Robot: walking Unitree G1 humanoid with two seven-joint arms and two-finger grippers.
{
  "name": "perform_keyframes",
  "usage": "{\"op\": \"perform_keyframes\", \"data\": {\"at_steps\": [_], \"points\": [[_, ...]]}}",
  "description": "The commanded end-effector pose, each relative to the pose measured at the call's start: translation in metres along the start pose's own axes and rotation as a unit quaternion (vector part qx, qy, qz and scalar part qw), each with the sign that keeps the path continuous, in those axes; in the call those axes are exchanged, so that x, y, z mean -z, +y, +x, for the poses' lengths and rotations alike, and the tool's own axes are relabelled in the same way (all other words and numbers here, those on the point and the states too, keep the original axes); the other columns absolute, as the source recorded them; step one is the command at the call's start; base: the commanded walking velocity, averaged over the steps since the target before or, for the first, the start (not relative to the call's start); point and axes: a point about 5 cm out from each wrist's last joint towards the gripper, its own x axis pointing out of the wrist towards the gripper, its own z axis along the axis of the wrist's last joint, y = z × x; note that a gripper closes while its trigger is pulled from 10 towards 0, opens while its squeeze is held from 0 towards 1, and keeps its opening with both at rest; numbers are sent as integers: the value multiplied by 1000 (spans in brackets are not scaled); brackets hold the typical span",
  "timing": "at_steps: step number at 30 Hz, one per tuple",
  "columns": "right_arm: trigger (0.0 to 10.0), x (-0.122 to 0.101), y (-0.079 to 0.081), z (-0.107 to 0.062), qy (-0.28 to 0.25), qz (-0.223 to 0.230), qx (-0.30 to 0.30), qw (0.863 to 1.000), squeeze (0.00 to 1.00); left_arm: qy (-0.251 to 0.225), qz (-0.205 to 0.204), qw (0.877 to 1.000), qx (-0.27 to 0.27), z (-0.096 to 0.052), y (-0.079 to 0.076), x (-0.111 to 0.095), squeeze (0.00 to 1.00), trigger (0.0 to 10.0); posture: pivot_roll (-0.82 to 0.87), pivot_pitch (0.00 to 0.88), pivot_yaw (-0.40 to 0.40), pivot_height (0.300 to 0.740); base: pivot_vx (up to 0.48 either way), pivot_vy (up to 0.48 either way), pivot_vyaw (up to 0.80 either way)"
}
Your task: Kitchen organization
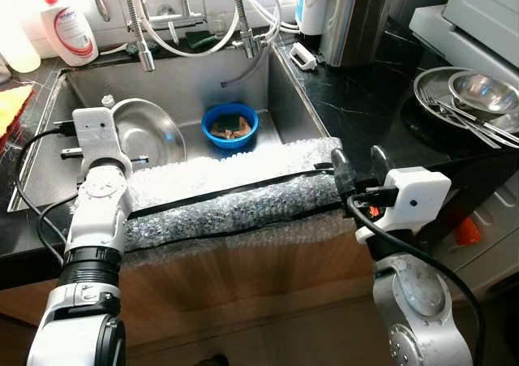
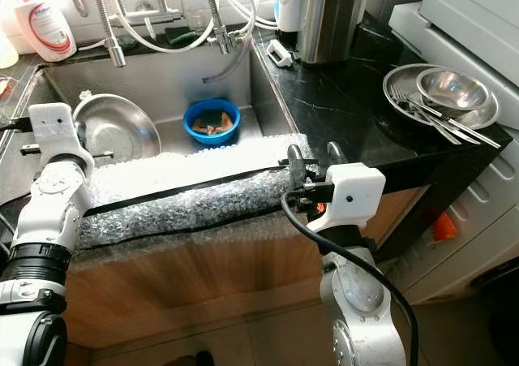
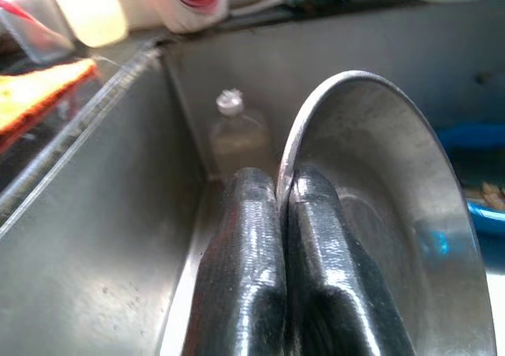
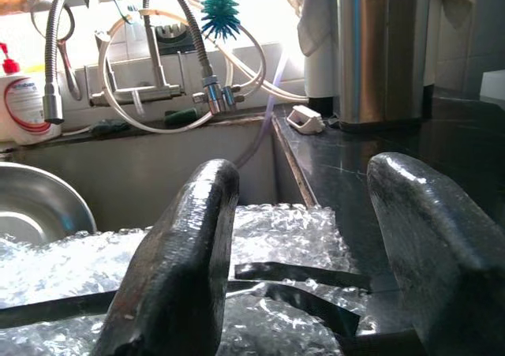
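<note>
The left gripper (image 3: 286, 214) has its jaws closed on the rim of a steel bowl (image 1: 150, 131), which leans tilted inside the sink (image 1: 186, 78), clear of the sink's left wall. The right gripper (image 1: 357, 165) hovers at the sink's front right corner, above the bubble wrap (image 1: 235, 191) that pads the sink's front edge; its jaws stand apart with nothing between them.

As a judgement, the organizing is at an early to middle stage. The steel bowl is gripped but has not left the sink, and a blue bowl (image 1: 230, 126) holding what look like scraps sits on the sink floor, right of the steel bowl. To the right of the sink, well apart from it, a stack of steel plates and a bowl (image 1: 466, 96) with loose cutlery (image 1: 466, 121) already rests on the counter (image 1: 357, 90); the gripped bowl probably belongs with that stack, and the blue bowl would be left after it.

The counter is black stone with pale veins. Behind the sink stand a faucet with coiled hoses (image 1: 190, 17), a teal brush (image 4: 219, 7) and a white soap bottle (image 1: 69, 29) at the back left. A tall steel canister (image 1: 357, 17) stands at the sink's back right. Below the sink front are wood cabinet doors (image 1: 243, 293).
</note>
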Motion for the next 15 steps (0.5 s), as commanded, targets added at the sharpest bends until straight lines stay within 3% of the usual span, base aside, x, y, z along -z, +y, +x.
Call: {"op": "perform_keyframes", "data": {"at_steps": [1, 15], "points": [[10000, 0, 3, 2, 5, 2, -5, 1000, 0, 36, 2, 999, 8, -2, 0, 14, 1000, 10000, -100, 85, 64, 740, 0, 0, 0], [10000, 1, 2, 7, 9, 8, -4, 1000, 0, 44, -7, 999, 24, -5, -4, 14, 1000, 10000, -92, 113, 63, 740, 0, 0, 0]]}}
